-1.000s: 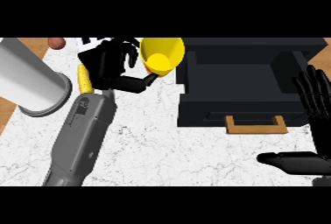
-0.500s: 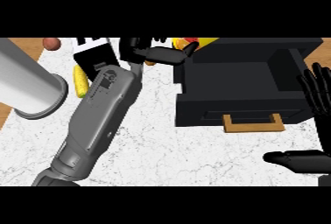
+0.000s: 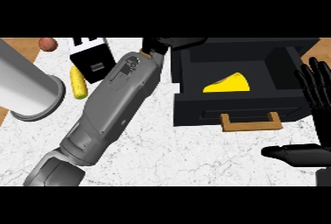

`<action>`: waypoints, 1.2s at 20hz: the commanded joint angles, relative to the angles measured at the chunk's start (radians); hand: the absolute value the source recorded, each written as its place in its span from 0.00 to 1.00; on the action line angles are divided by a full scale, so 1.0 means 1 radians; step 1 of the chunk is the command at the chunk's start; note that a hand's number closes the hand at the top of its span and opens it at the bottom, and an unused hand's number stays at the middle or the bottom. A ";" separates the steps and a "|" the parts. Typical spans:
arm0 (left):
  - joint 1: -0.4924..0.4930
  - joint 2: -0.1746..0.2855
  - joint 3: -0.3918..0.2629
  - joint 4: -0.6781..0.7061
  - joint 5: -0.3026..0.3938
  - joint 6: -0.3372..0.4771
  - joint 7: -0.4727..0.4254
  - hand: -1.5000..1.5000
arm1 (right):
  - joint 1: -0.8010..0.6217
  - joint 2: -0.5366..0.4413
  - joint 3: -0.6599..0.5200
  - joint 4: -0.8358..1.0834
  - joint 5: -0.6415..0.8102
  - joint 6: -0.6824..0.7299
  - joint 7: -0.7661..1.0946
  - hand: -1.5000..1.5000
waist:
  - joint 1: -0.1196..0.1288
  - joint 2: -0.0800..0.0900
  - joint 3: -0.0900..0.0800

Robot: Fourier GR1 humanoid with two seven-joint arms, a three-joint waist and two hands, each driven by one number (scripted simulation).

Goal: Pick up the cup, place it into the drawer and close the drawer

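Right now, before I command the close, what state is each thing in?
drawer: open, pulled out toward the robot.
cup: inside the drawer, lying on its side, no hand on it.
left hand: at the drawer's far left corner, apart from the cup.
right hand: open, resting at the view's right edge, fingers up.

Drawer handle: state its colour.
The handle is tan, wood-like brown against the black drawer front; the head view shows it.

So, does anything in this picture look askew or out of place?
The yellow cup appears tipped on its side inside the open drawer, not upright. Nothing looks spilled or damaged.
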 commanded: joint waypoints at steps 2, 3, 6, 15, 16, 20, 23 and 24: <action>-0.071 0.000 -0.065 0.150 0.082 0.032 -0.045 1.00 | -0.006 -0.014 -0.025 0.019 -0.027 0.016 -0.005 0.00 | -0.015 0.004 0.000; -0.051 0.000 -0.093 0.150 0.085 0.024 -0.055 1.00 | -0.052 -0.020 -0.028 0.022 -0.032 0.004 0.028 0.00 | -0.007 0.003 0.000; -0.119 0.000 -0.129 0.206 0.134 0.039 -0.049 1.00 | 0.007 0.041 0.036 0.002 0.027 -0.019 -0.024 0.00 | -0.030 0.008 0.000; -0.110 0.000 -0.348 0.261 0.189 0.114 0.013 1.00 | -0.030 -0.011 -0.019 0.043 -0.008 0.016 -0.050 0.00 | -0.039 0.012 0.001; -0.076 0.000 -0.392 0.237 0.194 0.122 0.005 0.00 | 0.005 0.019 0.031 -0.007 0.011 0.004 -0.001 0.00 | -0.041 0.009 0.001; -0.068 0.000 -0.483 0.234 0.215 0.146 0.065 0.00 | -0.083 0.006 0.034 0.055 0.015 0.005 -0.003 0.00 | -0.051 0.016 0.001; -0.087 0.000 -0.505 0.270 0.215 0.143 0.067 0.00 | -0.041 -0.028 -0.011 0.030 -0.034 0.046 -0.020 0.00 | -0.059 0.017 0.001; -0.070 0.000 -0.537 0.251 0.214 0.195 0.077 0.00 | -0.018 -0.010 0.005 -0.005 -0.027 0.037 -0.015 0.00 | -0.062 0.014 0.001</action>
